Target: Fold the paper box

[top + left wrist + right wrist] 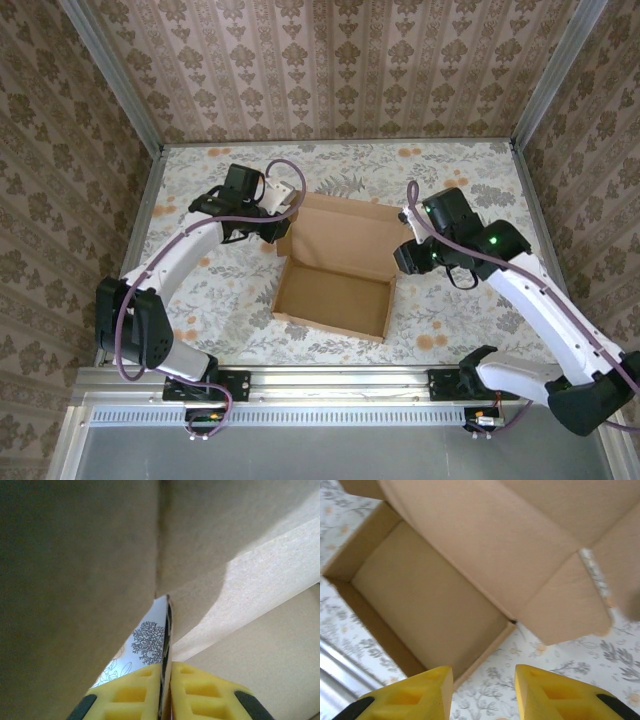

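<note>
Bolted to the metal rail (330, 378) at the near edge, both arms reach out over the flowered table (220, 300) in the overhead view, and the paper box (335, 295) sits mid-table between them as an open tray with its walls up and a lid panel lying back on the far side. At the box's far left corner is the left gripper (275, 232), while the right gripper (405, 258) is just beside the right wall. From the left wrist, the left gripper (166, 680) has its yellow fingers (127, 695) pressed almost together on a thin cardboard edge of the paper box (75, 580). Brown panels crowd the lens, with a sliver of table (147, 640) showing between them. From the right wrist, the right gripper (484, 675) has its fingers (415, 695) standing apart with nothing between them, above the table (560, 665) by a corner of the paper box (425, 605), whose hollow tray and a rounded side flap lie beyond.
</note>
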`<state>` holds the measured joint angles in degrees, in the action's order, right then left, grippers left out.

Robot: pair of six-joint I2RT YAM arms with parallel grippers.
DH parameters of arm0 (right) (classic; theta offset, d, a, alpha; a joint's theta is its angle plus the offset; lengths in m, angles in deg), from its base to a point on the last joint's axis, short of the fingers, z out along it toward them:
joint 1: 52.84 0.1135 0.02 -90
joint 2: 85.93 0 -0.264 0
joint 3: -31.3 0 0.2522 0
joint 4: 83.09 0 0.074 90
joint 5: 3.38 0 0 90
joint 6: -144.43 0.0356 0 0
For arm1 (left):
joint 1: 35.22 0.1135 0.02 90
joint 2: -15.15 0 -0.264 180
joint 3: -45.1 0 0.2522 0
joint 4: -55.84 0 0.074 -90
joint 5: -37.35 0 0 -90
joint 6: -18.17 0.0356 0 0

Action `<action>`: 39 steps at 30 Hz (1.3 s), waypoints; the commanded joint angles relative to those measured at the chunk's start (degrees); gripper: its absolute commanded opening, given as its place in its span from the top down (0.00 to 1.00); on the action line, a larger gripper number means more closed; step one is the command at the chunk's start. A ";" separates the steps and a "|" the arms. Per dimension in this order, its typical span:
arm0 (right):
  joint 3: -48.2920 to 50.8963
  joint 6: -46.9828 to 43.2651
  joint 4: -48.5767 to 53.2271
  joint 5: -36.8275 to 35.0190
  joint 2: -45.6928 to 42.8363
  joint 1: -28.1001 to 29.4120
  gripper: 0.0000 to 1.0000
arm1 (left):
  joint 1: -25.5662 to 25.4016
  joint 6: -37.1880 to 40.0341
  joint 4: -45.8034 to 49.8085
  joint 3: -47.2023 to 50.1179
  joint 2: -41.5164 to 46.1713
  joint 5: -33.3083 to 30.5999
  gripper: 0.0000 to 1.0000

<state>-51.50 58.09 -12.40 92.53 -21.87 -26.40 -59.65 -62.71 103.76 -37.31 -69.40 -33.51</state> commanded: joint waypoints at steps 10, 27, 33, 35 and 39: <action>-2.16 -4.10 -6.30 -2.07 4.03 -6.36 0.59 | -0.62 0.45 -0.23 1.31 1.68 -2.34 0.90; -2.29 -5.16 -9.73 -1.56 10.64 -9.21 0.52 | -0.72 0.71 -0.57 1.27 1.72 -2.79 0.90; -1.63 -5.79 -11.05 -2.93 11.65 -9.21 0.48 | -0.75 0.74 -0.71 1.37 1.94 -2.79 0.90; -1.67 -6.09 -11.10 -3.77 12.09 -9.21 0.47 | -0.71 0.77 -0.67 1.25 1.85 -2.70 0.91; -1.54 -6.34 -11.74 -4.55 12.48 -9.22 0.44 | -0.72 0.68 -0.67 1.27 1.85 -2.70 0.91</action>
<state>-52.52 52.85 -22.95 89.73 -9.90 -35.34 -59.97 -62.66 103.15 -36.76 -68.94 -35.57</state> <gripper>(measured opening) 0.558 0.095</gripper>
